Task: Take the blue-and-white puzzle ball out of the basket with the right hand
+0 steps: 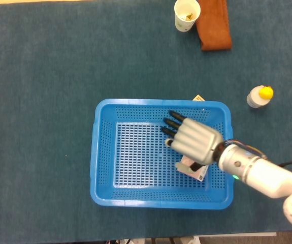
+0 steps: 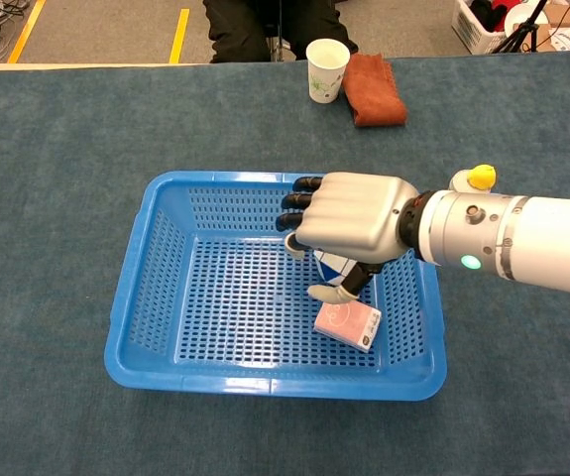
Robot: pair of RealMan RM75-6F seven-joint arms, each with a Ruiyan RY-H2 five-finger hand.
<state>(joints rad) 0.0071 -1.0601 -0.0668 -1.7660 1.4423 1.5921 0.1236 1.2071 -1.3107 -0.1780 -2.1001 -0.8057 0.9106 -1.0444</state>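
The blue-and-white puzzle ball (image 2: 335, 266) shows only partly in the chest view, tucked under the palm of my right hand (image 2: 354, 216). The hand is open over it, with the fingers nearly straight and reaching past it and the thumb (image 2: 336, 291) at its near side. It lies in the right half of the blue basket (image 2: 136, 288). In the head view my right hand (image 1: 194, 141) covers the ball, so almost none of the ball shows there. My left hand is in neither view.
A pink-and-white card box (image 2: 347, 324) lies on the basket floor just below the hand. Behind the basket (image 1: 100, 152) stand a paper cup (image 1: 187, 14) and a brown cloth (image 1: 214, 25). A small yellow-capped bottle (image 1: 260, 96) stands to the right.
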